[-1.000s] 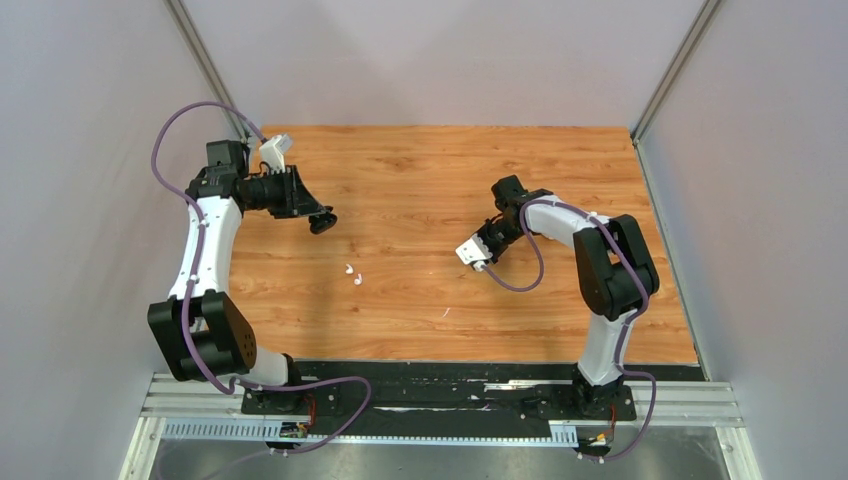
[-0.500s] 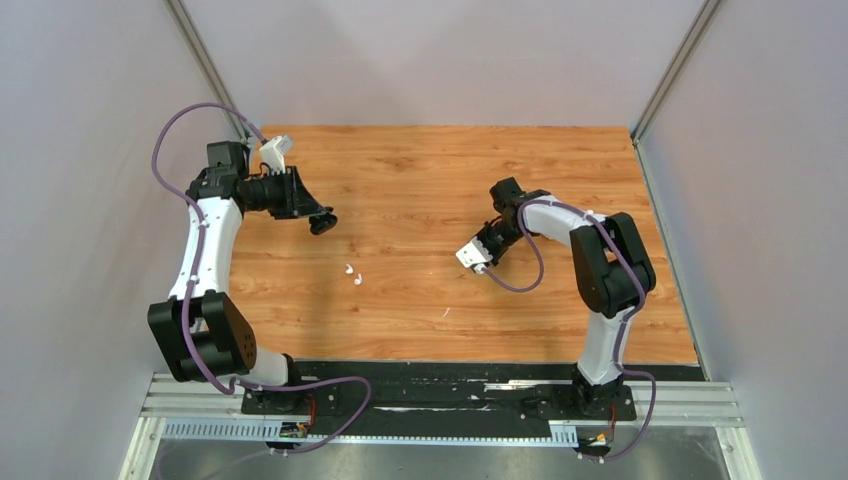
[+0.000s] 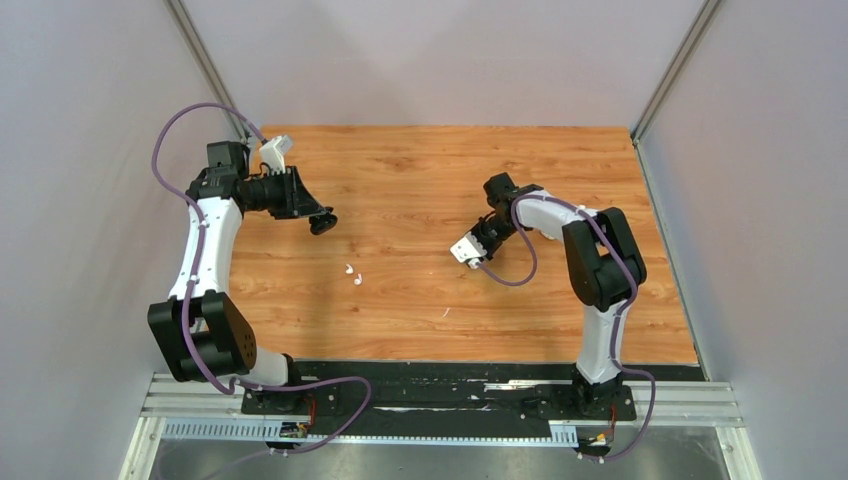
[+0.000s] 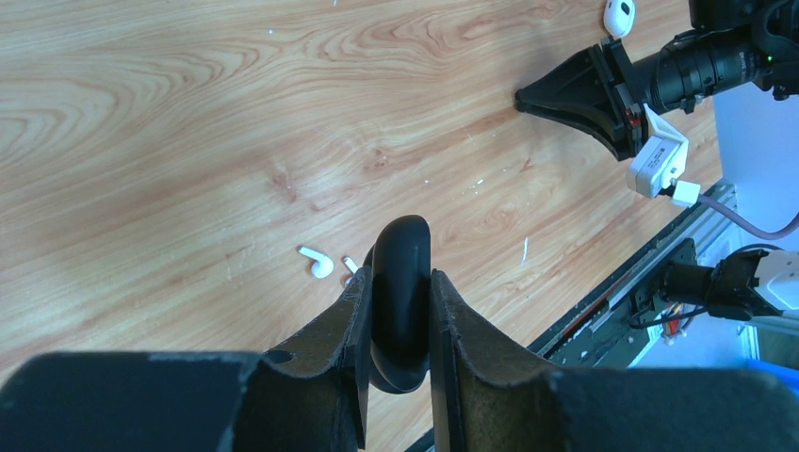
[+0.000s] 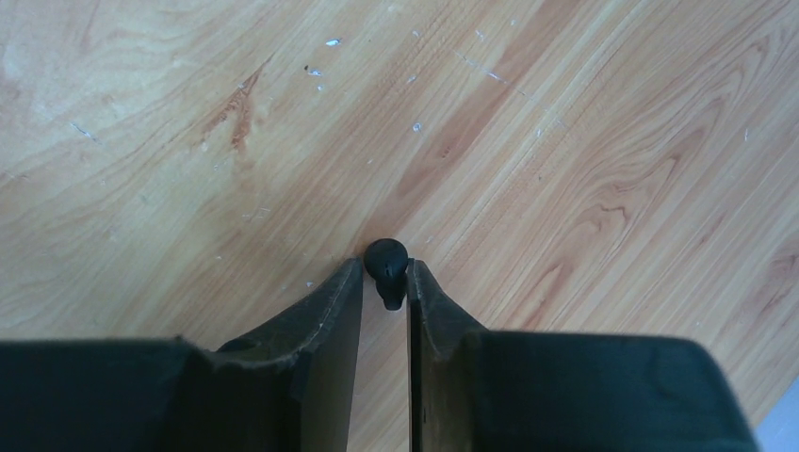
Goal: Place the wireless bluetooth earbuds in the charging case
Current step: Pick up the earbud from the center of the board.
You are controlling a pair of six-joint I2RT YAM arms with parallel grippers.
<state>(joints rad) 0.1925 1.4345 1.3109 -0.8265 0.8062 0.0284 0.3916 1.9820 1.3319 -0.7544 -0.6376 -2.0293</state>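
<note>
My left gripper is shut on a black rounded charging case, held on edge above the table's left rear; both show in the top view. Two white earbuds lie on the wood below and right of it; in the left wrist view one lies free and the other is partly behind the case. My right gripper is shut on a black earbud low over the table; it shows in the left wrist view. No second black earbud shows.
A small white rounded object lies beyond the right gripper. The right wrist camera and its purple cable hang beside that gripper. Grey walls close in the wooden table on three sides; a black rail runs along the near edge.
My right arm has shifted a little to the left with the black earbud in its fingers. The left arm and the white earbuds have not moved.
</note>
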